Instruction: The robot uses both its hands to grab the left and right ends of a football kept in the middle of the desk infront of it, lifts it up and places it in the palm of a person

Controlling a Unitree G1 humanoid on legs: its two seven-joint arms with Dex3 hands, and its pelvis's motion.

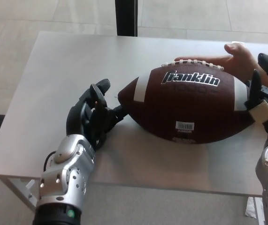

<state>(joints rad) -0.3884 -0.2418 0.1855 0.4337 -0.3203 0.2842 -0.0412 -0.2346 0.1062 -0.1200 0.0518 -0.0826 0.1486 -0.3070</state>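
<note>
— Where's the football (190, 105)?

— Lying on its side on the grey tabletop (54, 70), laces towards the person's hand (237, 58) waiting just behind it.

— And the robot's hands?

— The left hand (94, 117) is released, fingers spread, a fingertip at the ball's left point. The right hand (263, 96) presses the other end; whether it grips, I cannot tell.

— Advice?

— Squeeze both tips evenly before lifting, or it may roll. Pale tiled floor (21, 18) and a dark post (126, 16) lie beyond.
</note>
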